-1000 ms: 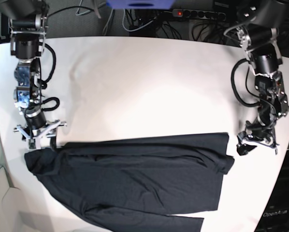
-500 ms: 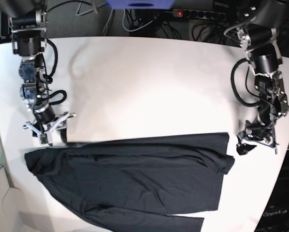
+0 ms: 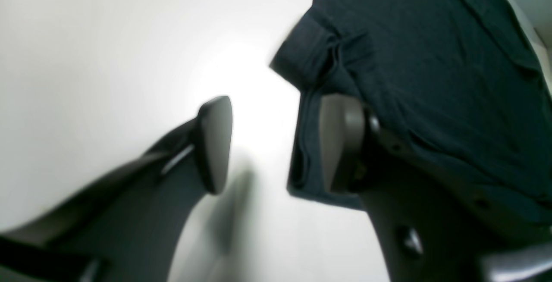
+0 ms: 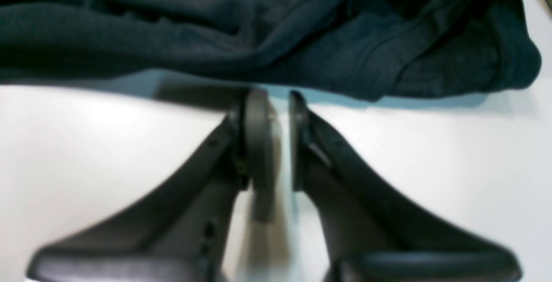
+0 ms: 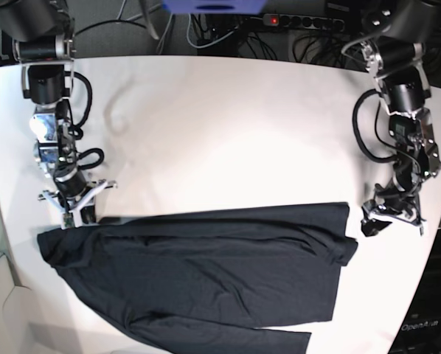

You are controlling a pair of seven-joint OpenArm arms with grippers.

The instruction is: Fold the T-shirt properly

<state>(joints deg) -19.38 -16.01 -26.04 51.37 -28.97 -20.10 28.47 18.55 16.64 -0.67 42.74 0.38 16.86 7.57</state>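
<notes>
Half-folded T-shirt (image 5: 198,273) lies along the counter's (image 5: 228,133) front edge — left hand (image 5: 392,215) wide, right hand (image 5: 75,209) nearly closed, both empty; further folds remain.

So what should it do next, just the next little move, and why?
Probably the right hand should move forward over the edge of the T-shirt while the left hand stays where it is. The left fingers stand open astride that edge, one over cloth and one over the bare table, holding nothing. The right fingers are drawn almost together on bare table, just short of the cloth, so they still have to reach it.
</notes>
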